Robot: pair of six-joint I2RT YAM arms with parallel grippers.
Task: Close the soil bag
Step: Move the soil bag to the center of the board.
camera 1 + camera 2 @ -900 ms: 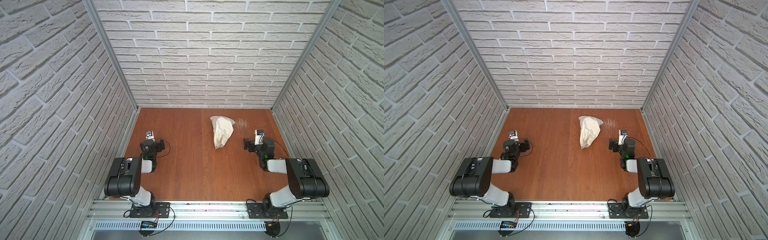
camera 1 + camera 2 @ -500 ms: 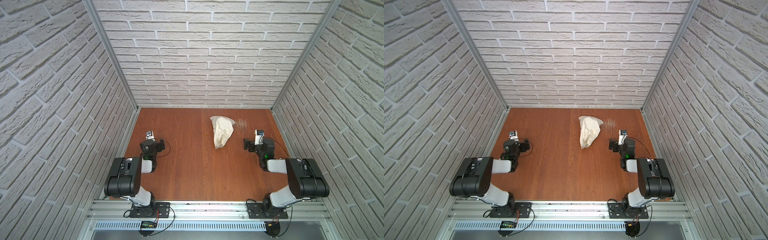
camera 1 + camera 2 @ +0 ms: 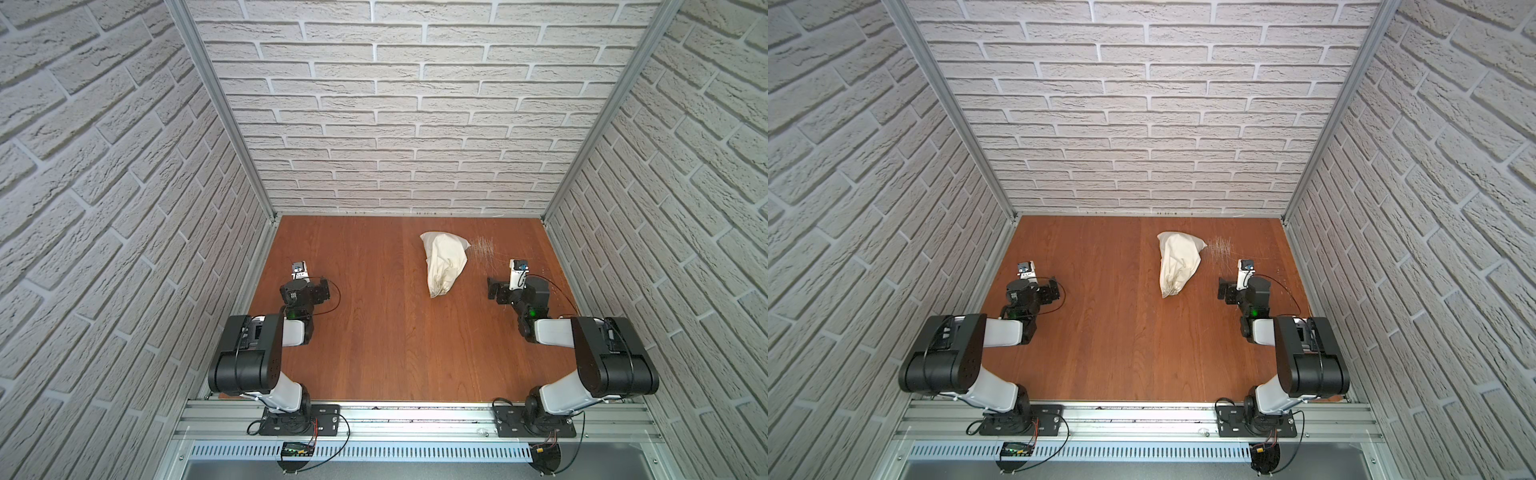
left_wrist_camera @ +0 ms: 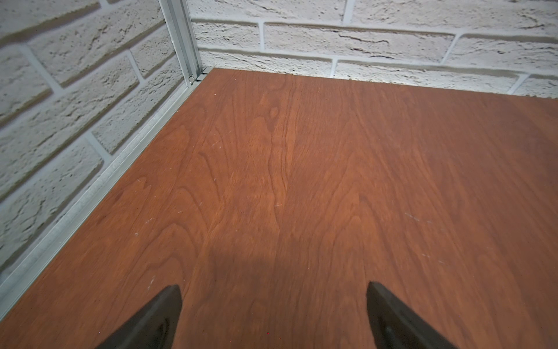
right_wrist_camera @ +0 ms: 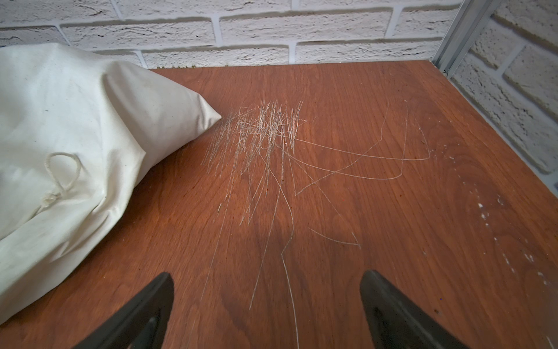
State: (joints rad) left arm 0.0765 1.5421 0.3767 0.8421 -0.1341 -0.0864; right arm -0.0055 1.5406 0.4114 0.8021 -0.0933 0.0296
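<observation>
The soil bag (image 3: 444,262) (image 3: 1179,266) is a cream cloth sack lying on its side on the wooden table, right of centre toward the back. Its narrow neck end points to the front. In the right wrist view the soil bag (image 5: 66,145) fills the side of the picture, with a loop of cord (image 5: 62,172) lying on the cloth. My right gripper (image 5: 265,281) is open over bare wood beside the bag, touching nothing. My left gripper (image 4: 273,290) is open too, far from the bag near the left wall, with only table between its fingers.
Brick-patterned walls close in the table (image 3: 374,332) on three sides, with metal posts in the back corners. A patch of pale scratches (image 5: 265,136) marks the wood right of the bag. Both arm bases (image 3: 286,415) (image 3: 536,415) stand on the front rail.
</observation>
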